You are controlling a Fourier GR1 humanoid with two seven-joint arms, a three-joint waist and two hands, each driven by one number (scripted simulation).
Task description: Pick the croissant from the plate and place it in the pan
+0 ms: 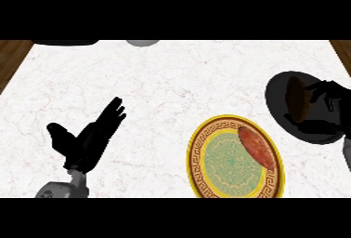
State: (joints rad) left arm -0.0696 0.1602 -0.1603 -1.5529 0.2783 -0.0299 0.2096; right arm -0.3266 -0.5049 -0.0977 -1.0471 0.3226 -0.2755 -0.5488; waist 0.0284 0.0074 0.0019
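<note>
A black pan (280, 90) lies at the counter's right side. Over it my right hand (330, 100) has its fingers curled round a brown croissant (296, 98), which sits low over the pan's inside; whether it touches the pan I cannot tell. The yellow plate (205, 158) with a green centre and patterned rim lies at the lower middle-right, just left of the pan. On its right rim lies a red-brown oblong piece (257, 147). My left hand (86, 139) rests open at the lower left, fingers straight and pointing up-right, holding nothing.
A dark object (65, 42) and a grey round thing (142, 42) show at the counter's far edge. Wooden strips border the white marble counter (171, 83) at the left and right.
</note>
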